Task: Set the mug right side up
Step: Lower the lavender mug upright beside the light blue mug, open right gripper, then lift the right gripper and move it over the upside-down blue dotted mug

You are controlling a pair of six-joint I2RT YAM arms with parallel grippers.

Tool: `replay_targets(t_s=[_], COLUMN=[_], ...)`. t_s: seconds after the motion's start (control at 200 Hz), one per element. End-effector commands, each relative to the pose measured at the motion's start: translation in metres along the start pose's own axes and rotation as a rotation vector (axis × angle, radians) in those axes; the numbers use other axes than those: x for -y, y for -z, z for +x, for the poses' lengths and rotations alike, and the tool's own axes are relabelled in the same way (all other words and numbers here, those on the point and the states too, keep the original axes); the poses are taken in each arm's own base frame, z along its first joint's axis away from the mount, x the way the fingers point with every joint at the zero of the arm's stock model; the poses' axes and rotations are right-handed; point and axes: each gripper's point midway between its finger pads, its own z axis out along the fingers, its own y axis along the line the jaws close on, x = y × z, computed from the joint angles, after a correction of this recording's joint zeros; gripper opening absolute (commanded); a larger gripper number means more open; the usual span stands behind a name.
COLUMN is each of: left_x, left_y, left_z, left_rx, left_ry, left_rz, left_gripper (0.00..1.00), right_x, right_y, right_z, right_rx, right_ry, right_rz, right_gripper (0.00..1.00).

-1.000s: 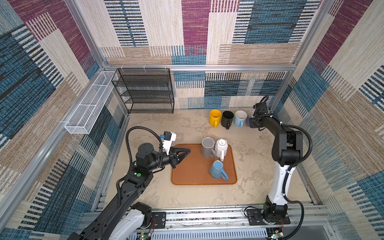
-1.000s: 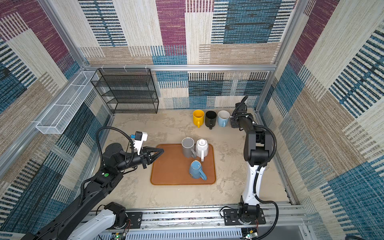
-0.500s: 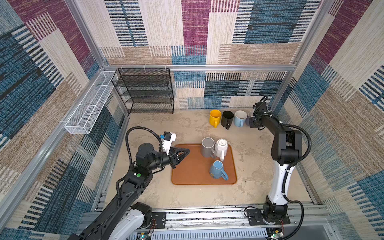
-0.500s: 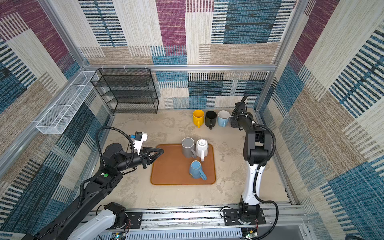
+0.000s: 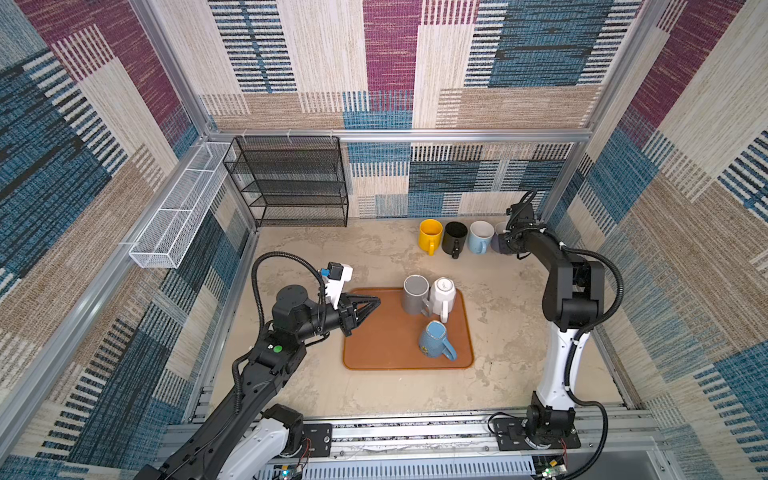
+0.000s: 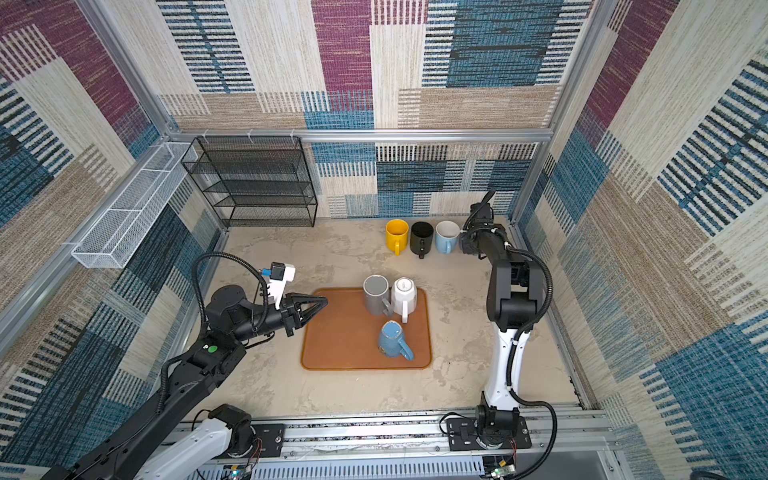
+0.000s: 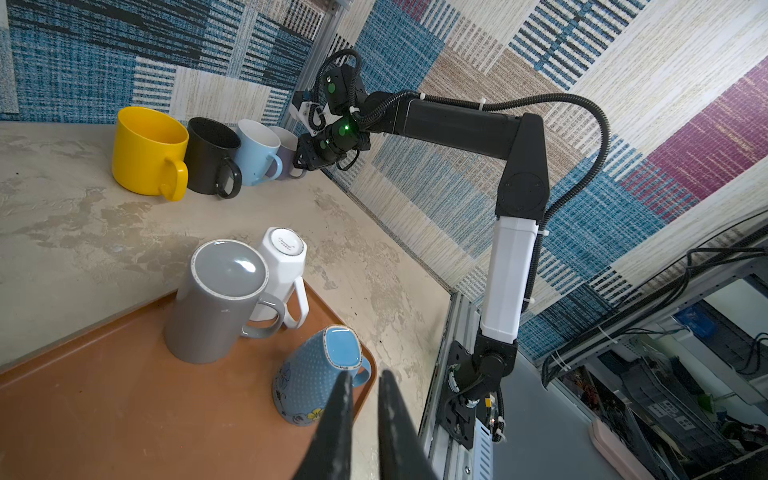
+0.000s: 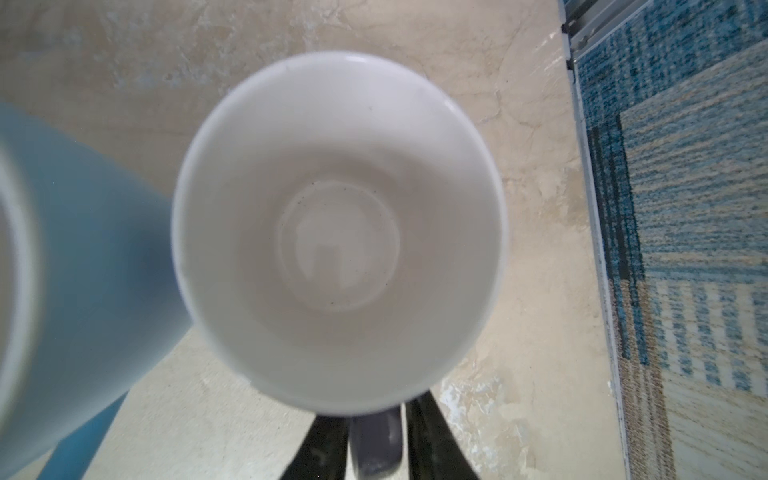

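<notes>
The right gripper [image 8: 374, 409] has its jaws either side of the handle [image 8: 376, 449] of the purple mug [image 8: 338, 232]. They are narrow, with a sliver of gap on one side, so they have just eased off the grip held a second ago. The purple mug stands mouth up on the counter [image 5: 332, 257], last in the row beside the light blue mug [image 5: 480, 237]. I judge this one turned and set down. The arm need only back away without clipping the handle.

The left gripper [image 5: 374, 301], jaws closed and empty, has not moved from the tray [image 5: 382, 353]. There the grey mug [image 5: 414, 295], white mug [image 5: 442, 296] and blue mug [image 5: 432, 345] wait bottom up.
</notes>
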Motion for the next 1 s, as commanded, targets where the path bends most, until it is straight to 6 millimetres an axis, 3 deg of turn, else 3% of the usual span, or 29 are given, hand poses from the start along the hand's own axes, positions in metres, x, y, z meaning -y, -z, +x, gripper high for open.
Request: replay_targets(t_s=[0.0, 0.155, 0.265, 0.506, 0.646, 0.857, 0.997], left_x=[0.005, 0.006, 0.005, 0.001, -0.002, -0.008, -0.011], left_y=[0.0, 0.001, 0.0, -0.003, -0.005, -0.008, -0.008], left_z=[-0.005, -0.006, -0.006, -0.008, -0.006, 0.002, 0.007], left_rx=[0.009, 0.007, 0.001, -0.008, -0.02, -0.05, -0.064], left_ry=[-0.018, -0.02, -0.013, 0.01, 0.02, 0.052, 0.063], left_rz=[0.016, 0.014, 0.009, -0.002, -0.005, -0.012, -0.027], left_gripper=[0.15, 0.17, 0.18, 0.18, 0.19, 0.2, 0.2], right_x=[0.003, 0.005, 0.004, -0.003, -0.023, -0.074, -0.097], right_y=[0.009, 0.018, 0.037, 0.096, 0.131, 0.158, 0.176], right_z=[-0.015, -0.019, -0.028, -0.047, -0.046, -0.002, 0.036], right_rx=[0.052, 0.07, 0.108, 0.214, 0.266, 0.233, 0.204], right_ry=[-0.025, -0.041, -0.058, -0.092, -0.083, -0.046, -0.037], right_rz=[0.005, 0.004, -0.024, -0.121, -0.187, -0.269, -0.338], right_gripper=[0.29, 0.32, 0.31, 0.31, 0.3, 0.3, 0.29])
